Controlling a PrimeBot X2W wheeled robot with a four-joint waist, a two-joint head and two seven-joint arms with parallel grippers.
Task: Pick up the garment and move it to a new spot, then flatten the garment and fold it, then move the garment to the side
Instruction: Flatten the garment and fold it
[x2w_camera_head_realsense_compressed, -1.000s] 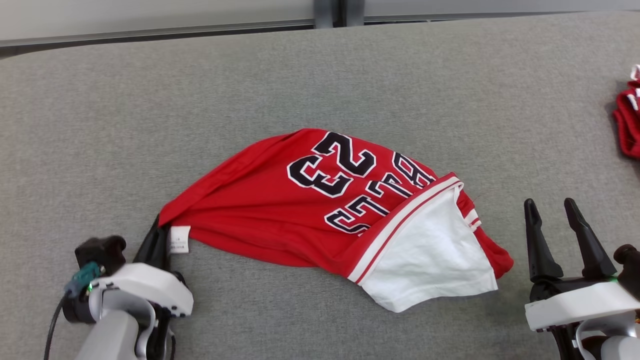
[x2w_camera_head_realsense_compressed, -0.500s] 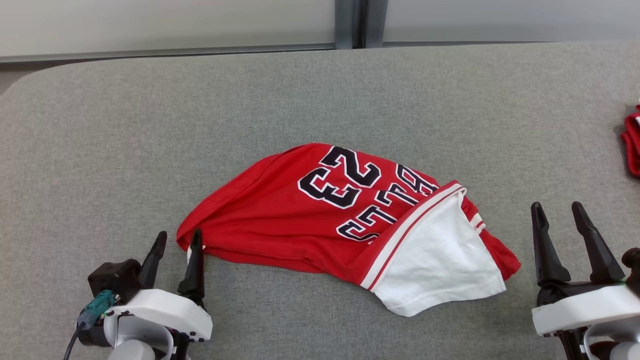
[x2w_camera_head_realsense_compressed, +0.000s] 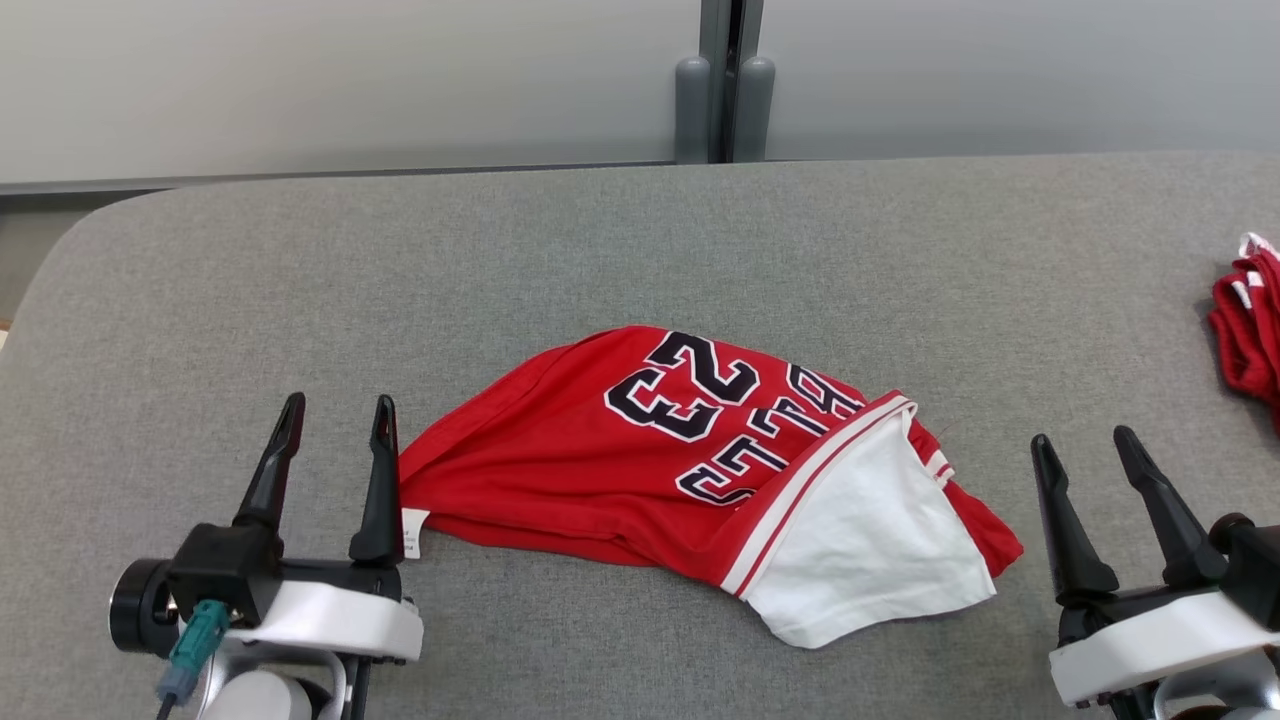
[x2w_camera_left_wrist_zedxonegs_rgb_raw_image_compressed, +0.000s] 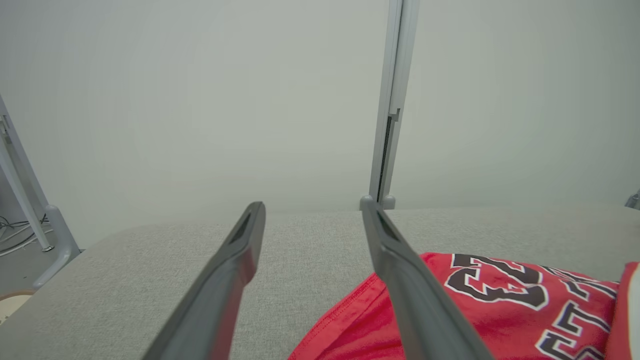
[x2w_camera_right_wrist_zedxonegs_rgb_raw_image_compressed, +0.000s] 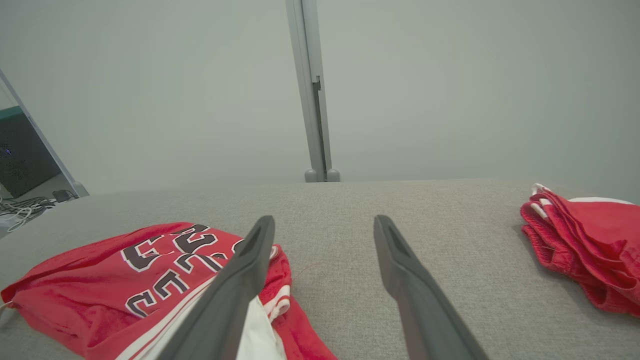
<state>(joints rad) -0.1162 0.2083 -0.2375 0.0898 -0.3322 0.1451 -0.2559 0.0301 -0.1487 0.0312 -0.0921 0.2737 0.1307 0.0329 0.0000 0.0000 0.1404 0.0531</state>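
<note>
The garment (x2w_camera_head_realsense_compressed: 620, 470) is a red jersey with black-and-white numbers and letters, lying crumpled in the middle of the grey table, a white inner panel turned out at its right end. It also appears in the left wrist view (x2w_camera_left_wrist_zedxonegs_rgb_raw_image_compressed: 500, 310) and the right wrist view (x2w_camera_right_wrist_zedxonegs_rgb_raw_image_compressed: 100, 280). My left gripper (x2w_camera_head_realsense_compressed: 335, 415) stands open just left of the jersey's left corner and its small white tag, with nothing between its fingers (x2w_camera_left_wrist_zedxonegs_rgb_raw_image_compressed: 235, 270). My right gripper (x2w_camera_head_realsense_compressed: 1085, 445) is open too, a short way right of the jersey's right end, holding nothing.
A second red cloth (x2w_camera_head_realsense_compressed: 1245, 330) lies bunched at the table's right edge, also in the right wrist view (x2w_camera_right_wrist_zedxonegs_rgb_raw_image_compressed: 585, 245). The grey table (x2w_camera_head_realsense_compressed: 300, 280) has a rounded far-left corner. A pale wall with a grey post (x2w_camera_head_realsense_compressed: 722, 85) runs behind it.
My left gripper has opened and let go of the jersey's left corner, which now rests on the table. The head camera has tilted up, showing more wall.
</note>
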